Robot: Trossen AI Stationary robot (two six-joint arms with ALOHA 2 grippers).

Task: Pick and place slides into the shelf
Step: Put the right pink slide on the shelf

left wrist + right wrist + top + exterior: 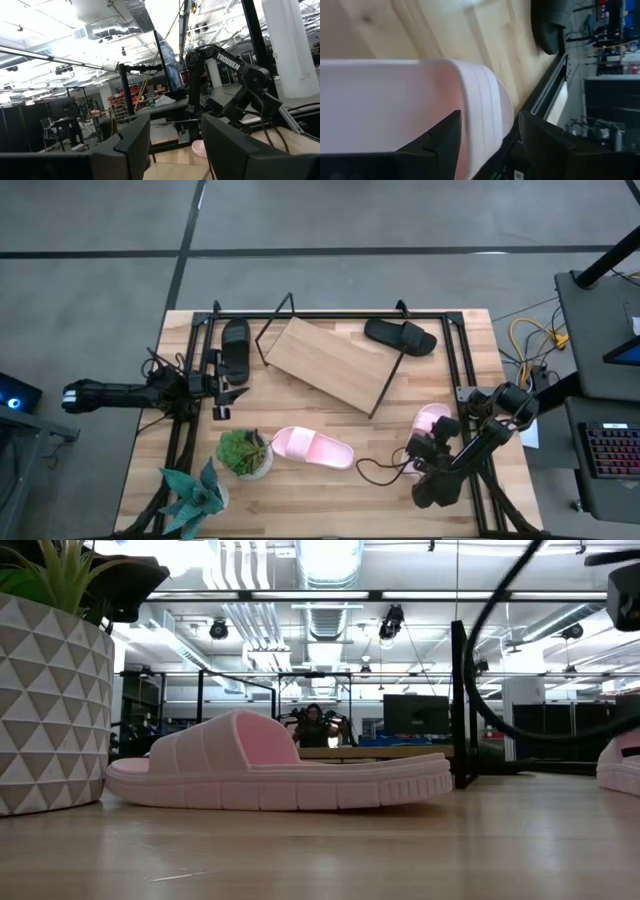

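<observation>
Straddling a pink slide point(410, 110) on the counter point(330, 500), our right gripper point(487, 142) is holding its fingers point(445, 140) parted, not yet grasping, while left gripper point(175, 145), also released, is waiting beside the empty shelf point(330, 360).

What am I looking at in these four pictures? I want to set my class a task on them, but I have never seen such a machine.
It is a robot with two dark arms at a wooden table. One camera looks down from above, one sits at table height, and one rides on each wrist.

On the table lie a flat light-wood shelf board on a black wire frame, two black foam slide sandals, two pale pink foam slide sandals and two potted plants.

The left gripper is open at the table's left edge, holding nothing. The right gripper is open around the right-hand pink sandal, not yet shut on it.
</observation>
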